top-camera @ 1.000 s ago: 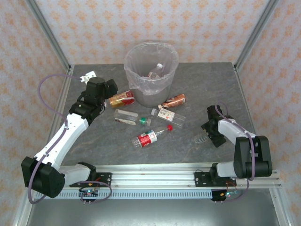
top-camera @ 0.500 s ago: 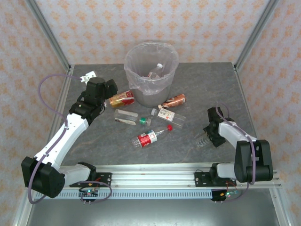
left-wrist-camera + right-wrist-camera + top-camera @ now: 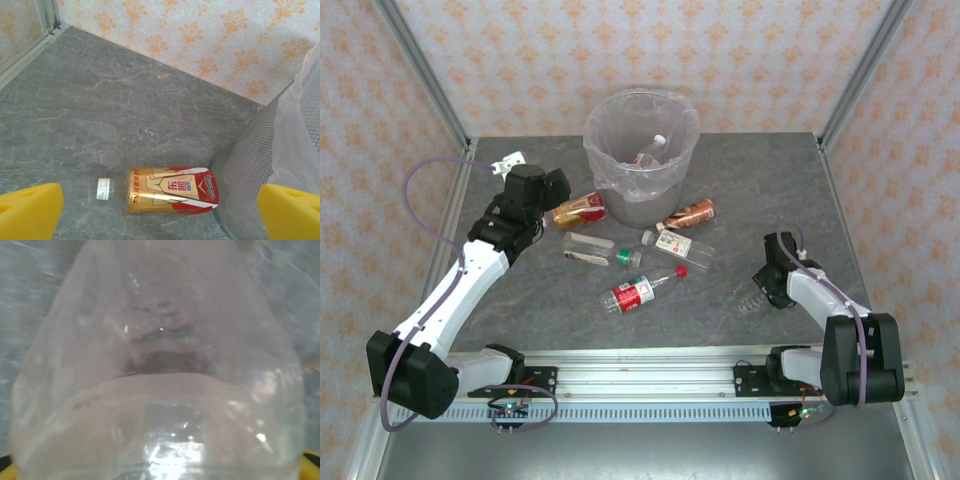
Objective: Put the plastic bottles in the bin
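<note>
While your right gripper hugs a clear bottle, your left gripper is wide open to grab the gold bottle.

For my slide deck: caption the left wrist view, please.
Open left hand frames a red-and-gold bottle lying on the grey table beside the bin.

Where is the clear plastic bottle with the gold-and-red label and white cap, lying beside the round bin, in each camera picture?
Top external: the gold-and-red labelled bottle lies left of the round translucent bin.
Left wrist: the bottle lies bottom centre, cap pointing left.
Right wrist: a different, unlabelled clear bottle, very close.
Shared landmark: the bin's wall, right of the bottle in both.
</note>
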Robot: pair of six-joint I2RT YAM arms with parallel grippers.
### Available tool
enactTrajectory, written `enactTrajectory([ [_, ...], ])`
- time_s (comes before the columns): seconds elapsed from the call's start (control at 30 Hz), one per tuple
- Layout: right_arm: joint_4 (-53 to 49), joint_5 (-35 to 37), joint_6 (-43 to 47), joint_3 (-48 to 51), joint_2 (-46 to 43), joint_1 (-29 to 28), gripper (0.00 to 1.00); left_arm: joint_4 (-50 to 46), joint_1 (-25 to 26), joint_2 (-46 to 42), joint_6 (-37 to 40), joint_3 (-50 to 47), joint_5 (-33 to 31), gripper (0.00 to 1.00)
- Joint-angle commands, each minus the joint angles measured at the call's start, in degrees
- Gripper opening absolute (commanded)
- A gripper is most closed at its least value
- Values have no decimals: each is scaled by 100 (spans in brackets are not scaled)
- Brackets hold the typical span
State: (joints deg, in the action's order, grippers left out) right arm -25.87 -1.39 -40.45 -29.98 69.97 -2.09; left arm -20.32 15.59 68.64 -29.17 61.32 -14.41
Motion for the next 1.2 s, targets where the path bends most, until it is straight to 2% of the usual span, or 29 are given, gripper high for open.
enactTrajectory([
  [0.0,905,-212,419,258,5,15,50,-126,-47,34,-115,90,-142,100],
  [0.17,1073,-334,666,323,-183,15,51,-104,-48,69,-115,108,-102,100],
  [0.47,1923,-1127,1071,647,-1268,-37,51,-131,-42,62,-115,109,-101,100],
  [0.77,3095,-2529,1045,789,-1835,-74,48,-99,-45,117,-276,100,21,100],
  [0.93,3741,-3044,762,481,-1852,-167,48,16,-45,279,-638,-14,661,100],
  [1.03,4173,-3229,618,162,-1728,-301,50,-127,-47,388,-803,7,786,100],
  [1.17,4242,-3289,772,-611,-1371,-680,50,-154,-48,377,-975,-120,881,100],
])
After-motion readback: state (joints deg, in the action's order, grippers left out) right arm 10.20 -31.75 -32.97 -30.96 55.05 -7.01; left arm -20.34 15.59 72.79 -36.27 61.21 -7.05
